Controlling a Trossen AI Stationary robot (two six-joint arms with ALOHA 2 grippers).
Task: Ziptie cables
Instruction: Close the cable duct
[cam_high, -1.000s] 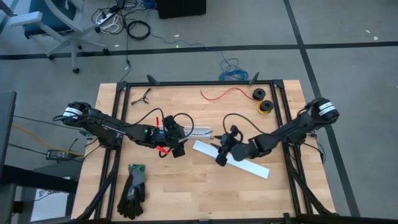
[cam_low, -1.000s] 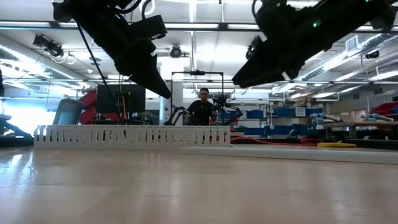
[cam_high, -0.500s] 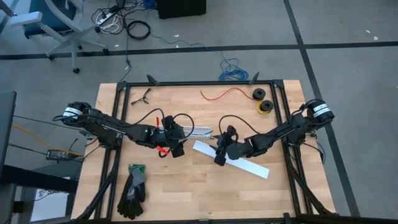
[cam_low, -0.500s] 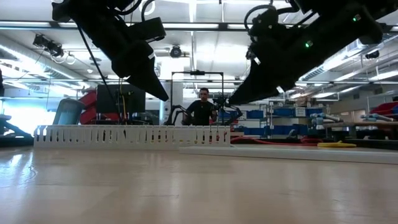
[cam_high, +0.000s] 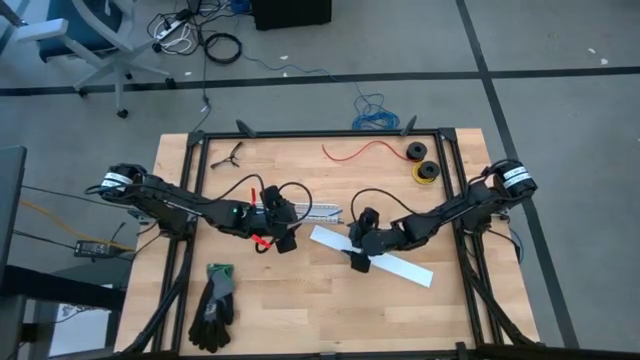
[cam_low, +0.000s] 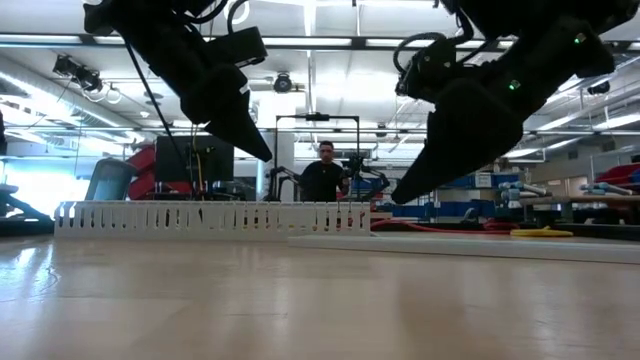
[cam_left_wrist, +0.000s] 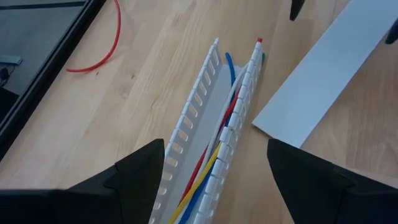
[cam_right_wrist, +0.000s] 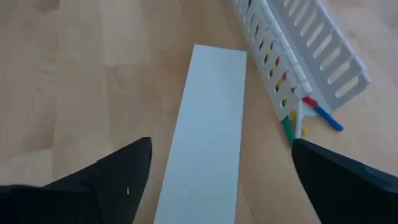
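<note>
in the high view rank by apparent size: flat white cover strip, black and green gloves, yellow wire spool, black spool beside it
1. Flat white cover strip, longest.
2. Pair of black and green work gloves, shorter but bulkier.
3. Yellow wire spool and small black spool: both tiny and look alike, so no ranking between them.

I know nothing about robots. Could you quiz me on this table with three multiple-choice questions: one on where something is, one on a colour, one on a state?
1. Where do the cables lie?
A. Inside the slotted white channel
B. On the gloves
C. On the floor

2. What colour is the single thin wire near the table's far edge?
A. Green
B. Red
C. White

3. How is the right gripper over the flat white cover strip?
A. Shut on the strip
B. Open, holding nothing
C. Shut on a cable

Answers:
1 A, the left wrist view shows the coloured wires running between the channel's slotted walls.
2 B, it shows as a red line on the wood in the high view.
3 B, the right wrist view shows its fingers spread wide with only the strip below.
</note>
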